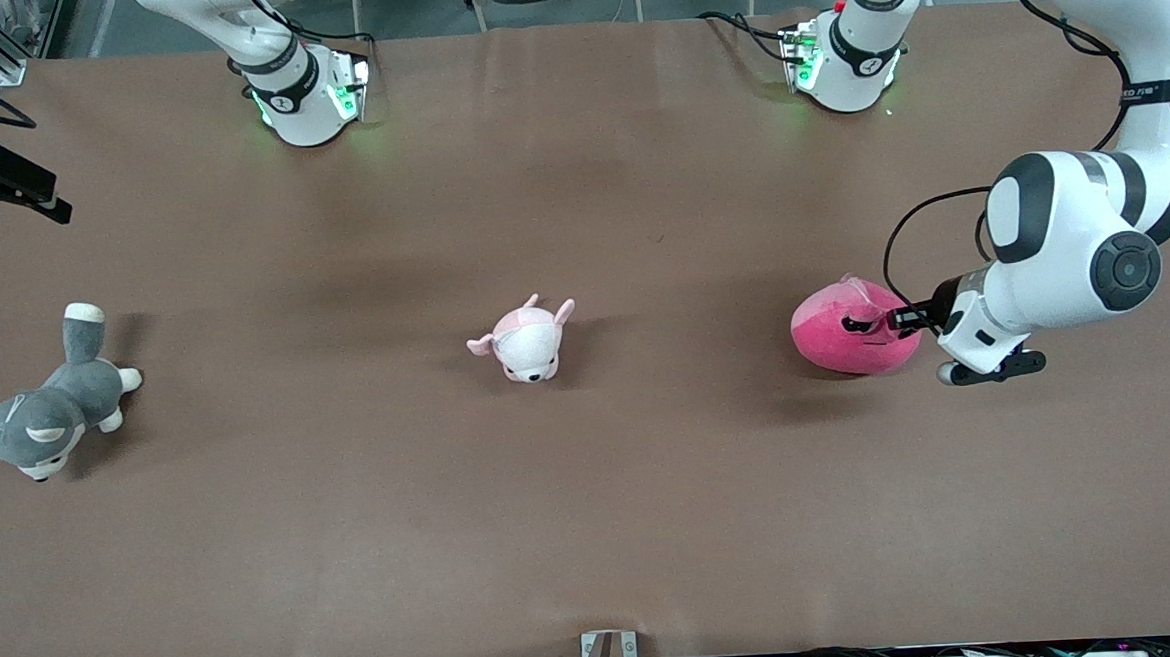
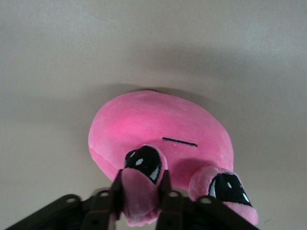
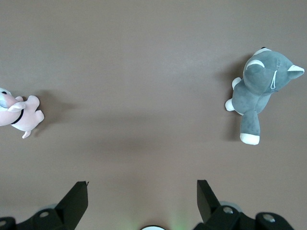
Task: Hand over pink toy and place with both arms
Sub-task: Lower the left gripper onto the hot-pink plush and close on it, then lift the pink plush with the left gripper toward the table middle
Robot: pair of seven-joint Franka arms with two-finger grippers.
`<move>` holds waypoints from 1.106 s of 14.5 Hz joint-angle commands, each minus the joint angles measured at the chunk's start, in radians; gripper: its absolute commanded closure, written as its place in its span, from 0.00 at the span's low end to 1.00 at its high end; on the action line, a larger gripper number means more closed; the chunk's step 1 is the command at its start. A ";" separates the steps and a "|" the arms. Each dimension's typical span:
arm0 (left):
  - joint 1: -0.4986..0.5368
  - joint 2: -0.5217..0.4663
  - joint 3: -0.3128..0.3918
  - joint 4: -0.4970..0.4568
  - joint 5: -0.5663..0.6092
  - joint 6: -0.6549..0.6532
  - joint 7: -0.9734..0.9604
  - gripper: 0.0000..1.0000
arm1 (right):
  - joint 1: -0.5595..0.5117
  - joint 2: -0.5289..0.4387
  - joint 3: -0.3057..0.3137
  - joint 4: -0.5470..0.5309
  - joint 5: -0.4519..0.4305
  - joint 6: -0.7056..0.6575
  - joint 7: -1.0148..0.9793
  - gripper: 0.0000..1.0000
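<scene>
**Left gripper pinched the toy's eye stalk**

Clearly I was at the pickup step. My left gripper (image 2: pixel 140 199) had its fingers clamped on one bulging eye of the round hot-pink plush toy (image 1: pixel 853 326), which lay on the brown table (image 1: pixel 595 528) toward the left arm's end. My right gripper (image 3: pixel 142 203) waited with fingers spread wide. Next, I judged, a lift and carry toward mid-table for the handover.

Brown table (image 1: pixel 595 528); on it grey plush (image 1: pixel 44 417), pale puppy plush (image 1: pixel 526 344), pink toy (image 1: pixel 845 330)
</scene>
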 commanded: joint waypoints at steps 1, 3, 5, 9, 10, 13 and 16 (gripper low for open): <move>-0.007 -0.014 -0.003 0.001 -0.012 0.001 -0.037 0.87 | -0.023 0.026 0.003 0.002 0.002 0.032 -0.011 0.00; 0.000 -0.031 -0.036 0.022 -0.012 -0.025 -0.068 0.87 | -0.037 0.046 0.003 0.001 0.001 0.051 -0.011 0.00; -0.001 -0.034 -0.052 0.077 -0.012 -0.088 -0.097 0.88 | -0.043 0.065 0.001 0.001 -0.001 0.074 -0.011 0.00; -0.007 -0.032 -0.127 0.238 -0.012 -0.238 -0.232 0.87 | -0.060 0.103 0.003 0.001 0.002 0.134 -0.016 0.00; -0.007 -0.031 -0.156 0.277 -0.017 -0.272 -0.273 0.87 | -0.060 0.141 0.003 0.002 0.001 0.135 -0.016 0.00; -0.010 -0.031 -0.249 0.373 -0.054 -0.308 -0.419 0.87 | -0.065 0.191 0.003 -0.002 0.001 0.126 -0.010 0.00; -0.012 -0.026 -0.377 0.445 -0.055 -0.311 -0.594 0.87 | -0.068 0.188 0.003 -0.013 0.016 0.089 0.155 0.00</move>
